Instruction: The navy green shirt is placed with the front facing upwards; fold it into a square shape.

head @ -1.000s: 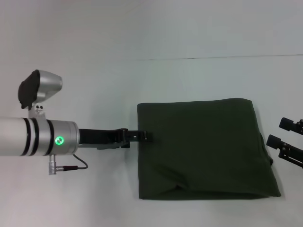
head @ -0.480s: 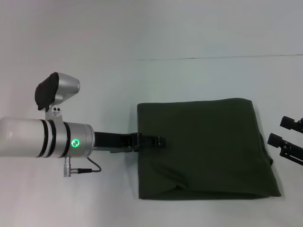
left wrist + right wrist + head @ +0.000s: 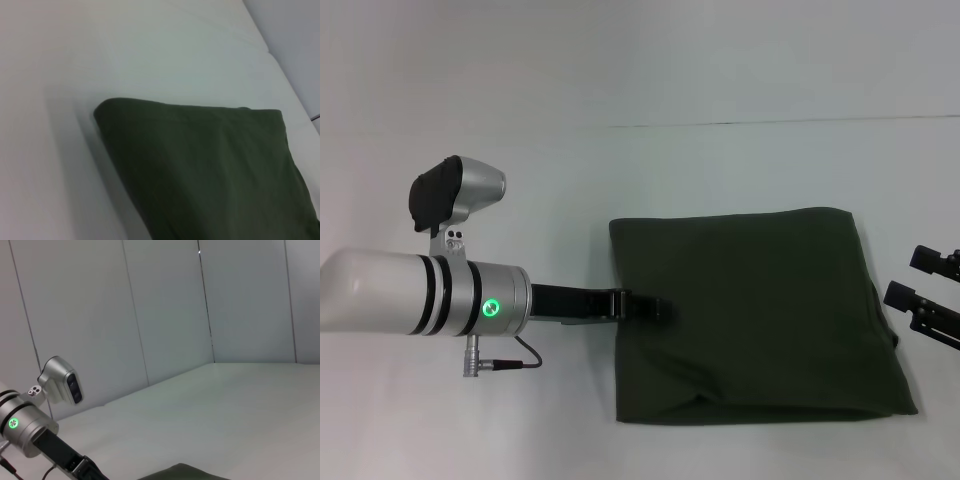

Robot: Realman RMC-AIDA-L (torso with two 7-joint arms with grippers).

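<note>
A pale white surface (image 3: 620,200) fills the head view, meeting a white panelled wall (image 3: 165,310) at the back. On it, right of centre, the navy green shirt (image 3: 750,310) lies flat as a folded, roughly square block, its plain dark cloth showing no lettering or collar from above. Its far and left edges run straight; its near edge bulges slightly and the near right corner flares outward. The left wrist view shows the same block from low and close, one rounded corner (image 3: 102,107) resting on the surface and the top layer smooth.

The left arm (image 3: 420,295), a silver-white cylinder with a green indicator light and a small camera housing above it, reaches in from the left. Its black left gripper (image 3: 645,306) extends level across the shirt's left edge, the tip lying over the cloth about halfway along that side. Whether its fingers are parted or closed, or have hold of any fabric, cannot be told from these views.

The right gripper (image 3: 925,300) sits at the right border of the head view, just beside the shirt's right edge and not touching it, its two black fingers spread apart and holding nothing.
</note>
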